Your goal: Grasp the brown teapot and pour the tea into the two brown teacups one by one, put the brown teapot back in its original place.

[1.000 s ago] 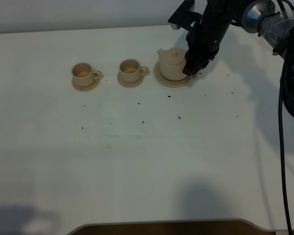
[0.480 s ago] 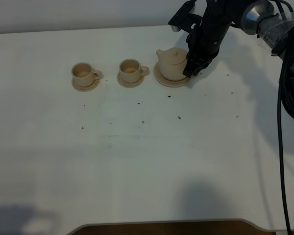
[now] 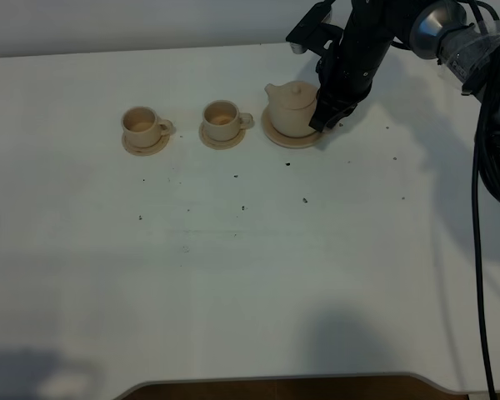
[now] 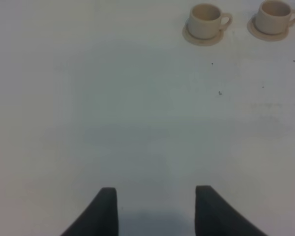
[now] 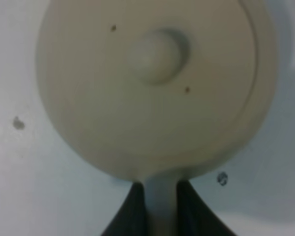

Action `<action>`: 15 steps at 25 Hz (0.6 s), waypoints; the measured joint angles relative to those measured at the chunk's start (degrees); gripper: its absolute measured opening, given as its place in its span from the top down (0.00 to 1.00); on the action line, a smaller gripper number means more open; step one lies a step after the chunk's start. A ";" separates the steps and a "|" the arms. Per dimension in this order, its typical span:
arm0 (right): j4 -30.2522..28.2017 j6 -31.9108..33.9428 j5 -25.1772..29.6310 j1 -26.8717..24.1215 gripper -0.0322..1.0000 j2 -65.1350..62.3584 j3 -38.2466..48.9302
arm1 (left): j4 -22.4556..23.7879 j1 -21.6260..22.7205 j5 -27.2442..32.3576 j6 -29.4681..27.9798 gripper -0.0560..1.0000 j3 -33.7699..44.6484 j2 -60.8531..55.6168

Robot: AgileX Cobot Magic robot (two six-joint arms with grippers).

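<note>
The brown teapot (image 3: 290, 108) stands on its wide saucer, the original place (image 3: 275, 137), at the back of the white table. My right gripper (image 3: 325, 121) is at the pot's right side, shut on its loop handle (image 5: 160, 201). In the right wrist view the knobbed lid (image 5: 155, 54) fills the frame, and the dark fingers (image 5: 132, 214) pinch the handle from both sides. The two brown teacups (image 3: 139, 125) (image 3: 222, 118) sit on small saucers to the left of the pot. My left gripper (image 4: 156, 211) hovers open over bare table, with the cups (image 4: 205, 19) (image 4: 274, 11) far ahead of it.
Small dark specks (image 3: 305, 200) are scattered over the white table (image 3: 250, 275). A black cable (image 3: 482, 208) hangs down the right side beside the right arm. The table's front edge (image 3: 275, 379) runs along the bottom.
The right gripper's fingers have closed onto the teapot's handle, and the pot has shifted very slightly left. The cups have not moved.
</note>
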 joint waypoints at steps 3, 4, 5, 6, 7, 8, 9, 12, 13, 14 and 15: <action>0.43 0.37 0.60 -0.05 0.85 0.15 -0.46 | 0.00 0.00 0.00 0.00 0.60 0.00 0.00; 0.56 0.51 0.90 -0.05 0.85 0.15 -0.78 | 0.00 0.00 0.00 0.00 0.60 0.00 0.00; 0.79 0.59 1.35 -0.05 0.85 0.15 -1.48 | 0.00 0.00 0.00 0.00 0.60 0.00 0.00; 1.08 0.69 1.69 -0.05 0.85 0.24 -2.06 | 0.00 0.00 0.00 0.00 0.60 0.00 0.00; 1.27 0.82 1.75 -0.05 0.85 0.22 -2.73 | 0.00 0.00 0.00 0.00 0.60 0.00 0.00; 1.33 0.82 1.79 -0.05 0.85 0.22 -3.38 | 0.00 0.00 0.00 0.00 0.60 0.00 0.00; 1.48 0.94 1.79 -0.05 0.85 0.22 -3.86 | 0.00 0.00 0.00 0.00 0.60 0.00 0.00; 1.90 1.40 1.79 -0.05 0.85 0.22 -4.76 | 0.00 0.00 0.00 0.00 0.60 0.00 0.00; 1.95 1.48 1.79 0.00 0.85 0.22 -4.84 | 0.00 0.00 0.00 0.00 0.60 0.00 0.00; 1.95 1.52 1.82 0.00 0.85 0.22 -4.84 | 0.00 0.00 0.00 0.00 0.60 0.00 0.00; 1.95 1.59 1.82 0.00 0.85 0.22 -4.84 | 0.00 0.00 0.00 0.00 0.60 0.00 0.00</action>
